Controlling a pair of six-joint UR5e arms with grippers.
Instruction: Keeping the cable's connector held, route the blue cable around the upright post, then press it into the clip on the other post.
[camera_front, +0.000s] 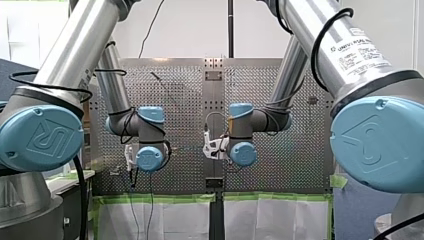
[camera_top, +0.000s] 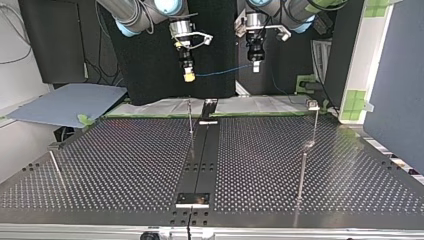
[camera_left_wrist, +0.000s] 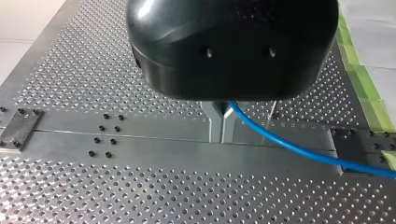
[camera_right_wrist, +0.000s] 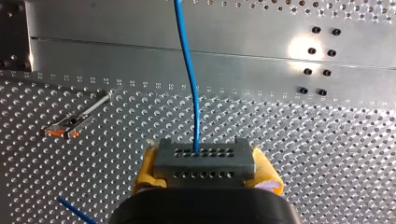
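Go to the right wrist view for the connector (camera_right_wrist: 204, 161). It is a grey block with rows of holes, clamped between the yellow pads (camera_right_wrist: 145, 170) of the right gripper (camera_right_wrist: 204, 173). The blue cable (camera_right_wrist: 189, 70) leaves its face and runs ahead over the bench (camera_right_wrist: 327, 154). No other view shows you that block. In the top view the same gripper (camera_top: 189, 76) is only a yellow tip held high, and the connector cannot be made out.

The left wrist view gives you the other hold. The left gripper (camera_left_wrist: 222, 135) has its metal fingers pressed together on the cable (camera_left_wrist: 299, 148), which comes out beside them and runs off the frame's edge. The black gripper body hides the exact pinch point.

The top view shows both ends at once. The cable (camera_top: 220, 73) spans the gap between the two grippers, with the left one (camera_top: 255, 67) at the view's right. Both are well above the bench, and the cable is clear of the thin centre post (camera_top: 190, 120), but its far part runs from the left gripper to the clip (camera_top: 313, 106) on its post at the view's right.

Beside the right gripper you also see a slim post with orange marks (camera_right_wrist: 70, 126). A short blue stub (camera_right_wrist: 74, 212) is cut off there, and you cannot tell what it joins. In the front view the grippers are too small to show how their fingers stand.
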